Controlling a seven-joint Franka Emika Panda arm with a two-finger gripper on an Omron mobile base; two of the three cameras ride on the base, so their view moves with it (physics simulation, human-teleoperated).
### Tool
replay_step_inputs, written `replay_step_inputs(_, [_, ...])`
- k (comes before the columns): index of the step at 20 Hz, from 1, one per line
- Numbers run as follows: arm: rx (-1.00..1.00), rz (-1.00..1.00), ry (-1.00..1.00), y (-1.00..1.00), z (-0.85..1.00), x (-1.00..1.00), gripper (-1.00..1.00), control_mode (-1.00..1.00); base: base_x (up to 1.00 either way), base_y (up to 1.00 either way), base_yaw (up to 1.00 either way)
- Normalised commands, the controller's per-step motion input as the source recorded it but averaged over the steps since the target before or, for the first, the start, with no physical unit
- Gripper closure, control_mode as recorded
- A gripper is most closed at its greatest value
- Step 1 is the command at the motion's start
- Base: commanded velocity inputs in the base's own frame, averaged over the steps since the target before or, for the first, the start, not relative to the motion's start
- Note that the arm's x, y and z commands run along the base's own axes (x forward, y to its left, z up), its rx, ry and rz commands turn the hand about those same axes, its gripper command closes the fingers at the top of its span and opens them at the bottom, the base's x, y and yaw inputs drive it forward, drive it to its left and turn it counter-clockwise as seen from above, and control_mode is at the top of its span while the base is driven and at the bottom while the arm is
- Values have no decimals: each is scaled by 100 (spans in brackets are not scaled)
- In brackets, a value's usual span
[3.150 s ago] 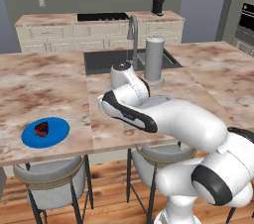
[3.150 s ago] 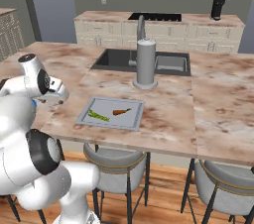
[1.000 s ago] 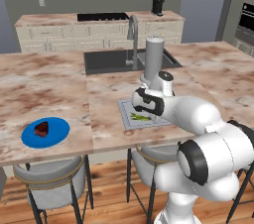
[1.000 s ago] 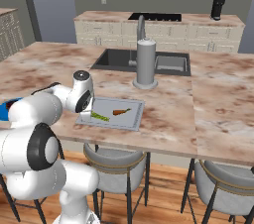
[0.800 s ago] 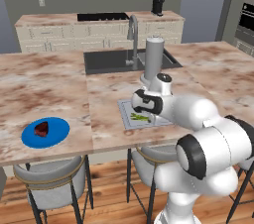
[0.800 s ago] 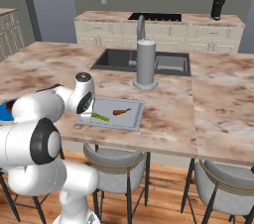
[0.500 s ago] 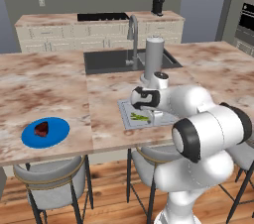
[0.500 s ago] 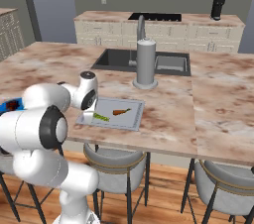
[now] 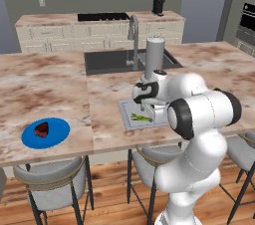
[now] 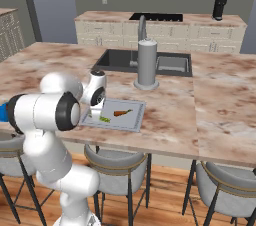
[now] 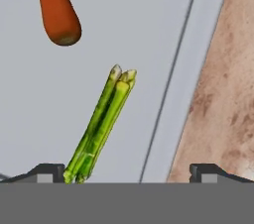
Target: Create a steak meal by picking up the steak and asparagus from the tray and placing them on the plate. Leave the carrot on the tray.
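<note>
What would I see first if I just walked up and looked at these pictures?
Probably the big white robot arm bent over the grey-white tray at the counter's front edge, with its fingers low over the green asparagus. Next, the orange carrot lying beside those stalks on the tray. Then the bright blue plate far off to the side, with the dark red steak already on it.
</note>
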Motion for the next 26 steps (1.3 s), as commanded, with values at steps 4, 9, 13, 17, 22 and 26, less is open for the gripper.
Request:
replay_step_inputs(4, [0,0,7,-5,-27,20,-100,-100,0,0,0])
replay_step_inputs(9, [0,0,5,-4,-27,22,-100,-100,0,0,0])
replay_step_inputs(13, [0,0,4,-1,-25,30,-100,-100,0,0,0])
replay_step_inputs(17, [0,0,2,0,-41,21,-100,-100,0,0,0])
replay_step_inputs(22, [0,0,0,0,-50,13,100,-100,0,0,0])
replay_step_inputs(26, [0,0,-1,2,-7,9,100,-100,0,0,0])
